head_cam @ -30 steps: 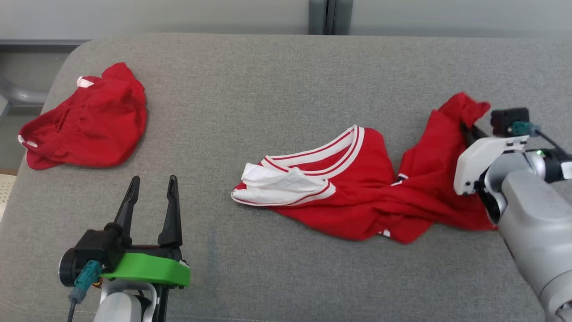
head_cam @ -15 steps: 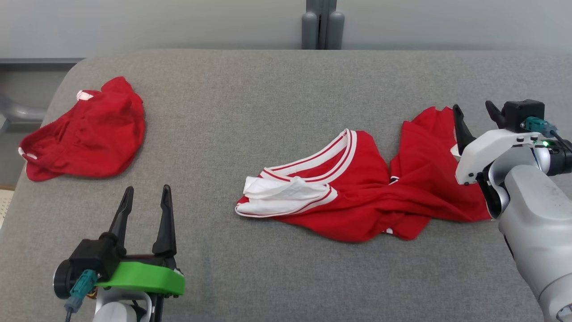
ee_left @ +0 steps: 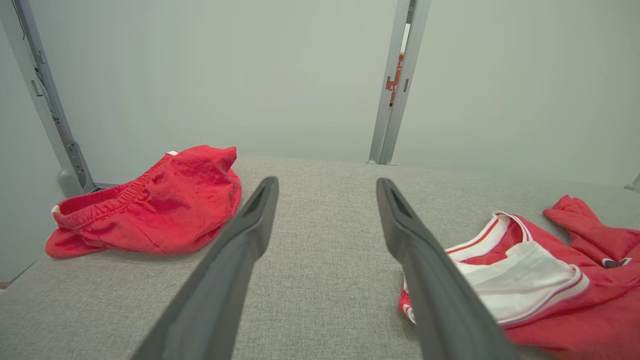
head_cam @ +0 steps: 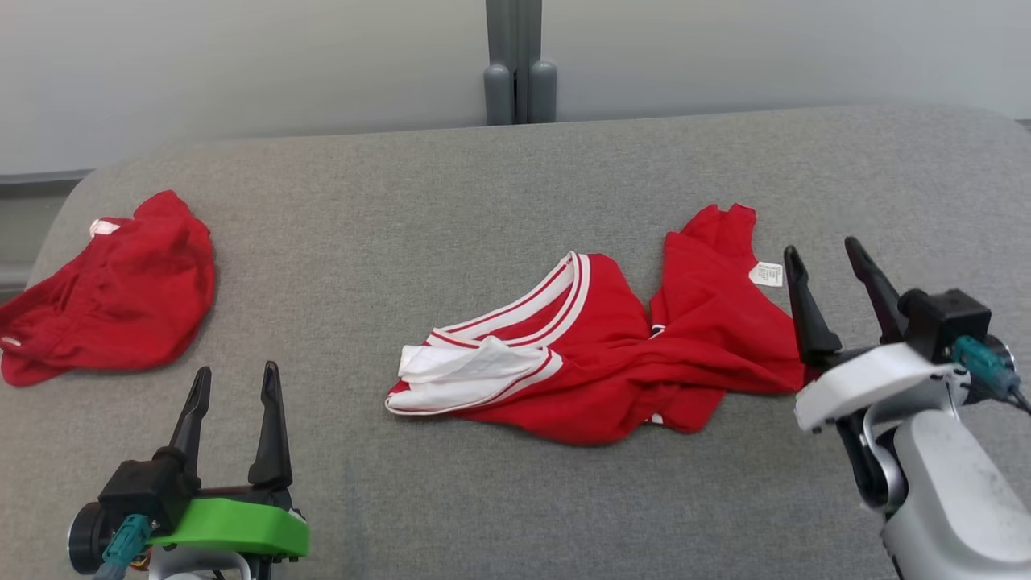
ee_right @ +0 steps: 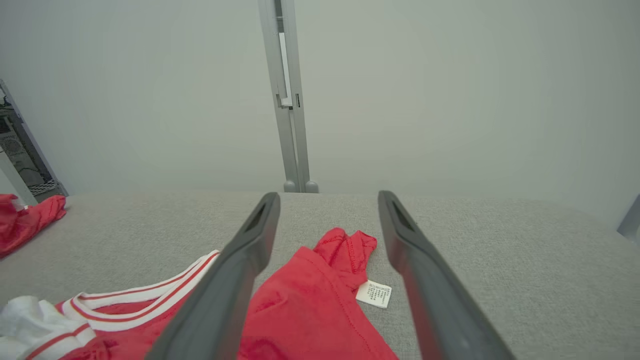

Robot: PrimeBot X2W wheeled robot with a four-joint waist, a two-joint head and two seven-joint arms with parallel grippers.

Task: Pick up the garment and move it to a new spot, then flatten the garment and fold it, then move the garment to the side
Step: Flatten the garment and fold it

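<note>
- Jersey (head_cam: pixel 612 362), red with a white-striped collar, lies crumpled mid-worktop (head_cam: pixel 483 209) in my head view; my right gripper (head_cam: pixel 821 248) stands wide open and empty, just beside its right edge.
- Left wrist view: my left gripper (ee_left: pixel 327 182) is open, empty; red shorts (ee_left: pixel 150 210) lie left, jersey right.
- Right wrist view: the jersey's white label (ee_right: pixel 374 294) shows between my spread fingers (ee_right: pixel 230 280).

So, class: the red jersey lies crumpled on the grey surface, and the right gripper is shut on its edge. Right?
Not quite. The right gripper is open, gripping nothing; the head view shows it spread wide by the red jersey, which does lie crumpled on the grey surface.
</note>
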